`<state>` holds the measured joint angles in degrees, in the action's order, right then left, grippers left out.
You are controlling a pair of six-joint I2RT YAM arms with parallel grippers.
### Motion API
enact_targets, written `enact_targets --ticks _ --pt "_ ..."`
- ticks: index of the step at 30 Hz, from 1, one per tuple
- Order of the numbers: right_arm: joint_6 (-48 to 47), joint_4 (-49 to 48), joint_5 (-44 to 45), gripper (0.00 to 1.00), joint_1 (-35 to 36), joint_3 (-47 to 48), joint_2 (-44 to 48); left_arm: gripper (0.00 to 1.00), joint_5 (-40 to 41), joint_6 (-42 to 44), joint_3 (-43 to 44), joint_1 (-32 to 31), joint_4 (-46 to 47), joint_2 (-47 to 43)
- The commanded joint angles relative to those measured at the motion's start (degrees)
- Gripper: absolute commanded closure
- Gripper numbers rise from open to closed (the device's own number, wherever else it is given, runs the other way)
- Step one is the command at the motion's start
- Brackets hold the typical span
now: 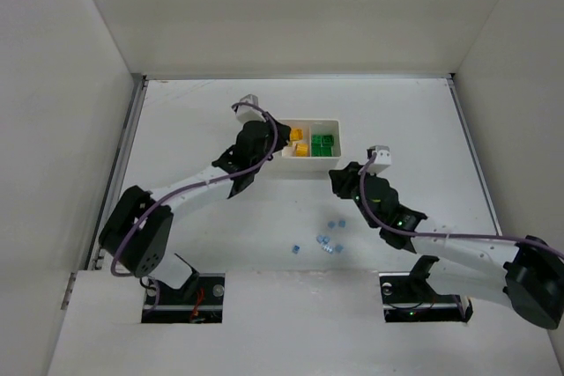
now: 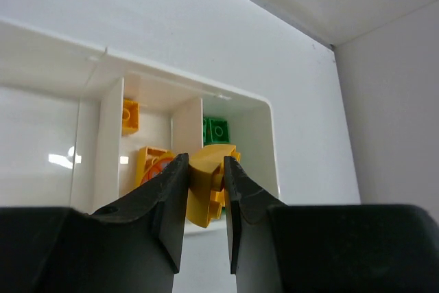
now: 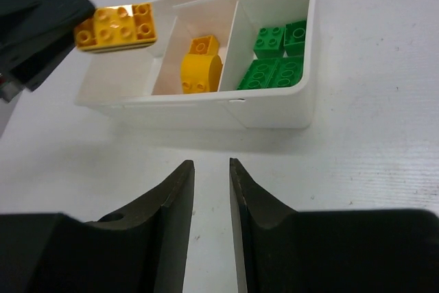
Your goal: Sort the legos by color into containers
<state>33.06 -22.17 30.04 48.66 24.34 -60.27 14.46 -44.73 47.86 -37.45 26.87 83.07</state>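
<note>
Green and yellow plastic legos (image 3: 278, 56) sit in the shallow white tray (image 3: 274, 111), left end effector (image 2: 206, 162) holding another yellow brick (image 3: 115, 29) above it, right end effector (image 3: 210, 166) narrow, empty; light-blue bricks (image 1: 330, 239) lie unsorted near it.

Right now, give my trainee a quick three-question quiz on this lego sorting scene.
1. True or false: the left gripper holds a yellow brick.
2. Which lie loose on the table? A green bricks, B blue bricks, C yellow bricks.
3. Fill in: the green bricks sit in the tray's ___ compartment.
Key: 1 true; 2 B; 3 right.
</note>
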Motion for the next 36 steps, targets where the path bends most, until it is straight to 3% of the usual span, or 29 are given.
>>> enact_targets --ticks 1,5,10,13,15,17,20,23,30,36 --pt "1.0 0.5 1.2 0.67 0.5 -0.9 2.7 0.9 3.7 7.9 7.5 -0.5 -0.5 4.3" --pt "1.3 0.1 0.9 0.61 0.6 -2.0 4.5 0.87 8.1 12.6 12.0 -1.5 -1.7 9.6" --pt "0.9 0.7 1.2 0.4 0.7 -2.0 4.8 0.6 10.0 16.8 15.0 -2.5 -1.4 13.2" --pt "0.8 1.3 1.3 0.37 1.0 -1.8 4.2 0.49 10.0 17.8 14.6 -3.4 -0.9 11.2" --pt "1.2 1.8 1.6 0.42 1.0 -1.6 3.4 0.46 10.0 18.5 13.3 -4.1 -0.8 8.6" --pt "1.5 2.8 2.5 0.51 1.0 -1.4 2.9 0.49 9.5 18.7 11.2 -5.0 -1.3 5.3" --pt "3.1 6.1 5.2 0.7 1.0 -1.4 2.4 0.62 7.6 19.7 5.3 -8.1 -2.3 -1.4" --pt "7.2 12.6 6.7 0.8 1.5 -1.3 2.5 0.72 5.3 20.2 -2.1 -12.2 -5.2 -8.6" --pt "14.7 27.3 7.3 0.79 4.8 -0.8 7.1 0.72 3.3 15.4 -14.0 -24.1 -20.9 -18.4" --pt "22.5 40.7 7.0 0.57 6.6 0.2 10.6 0.63 3.4 11.3 -17.4 -35.0 -24.2 -17.4"
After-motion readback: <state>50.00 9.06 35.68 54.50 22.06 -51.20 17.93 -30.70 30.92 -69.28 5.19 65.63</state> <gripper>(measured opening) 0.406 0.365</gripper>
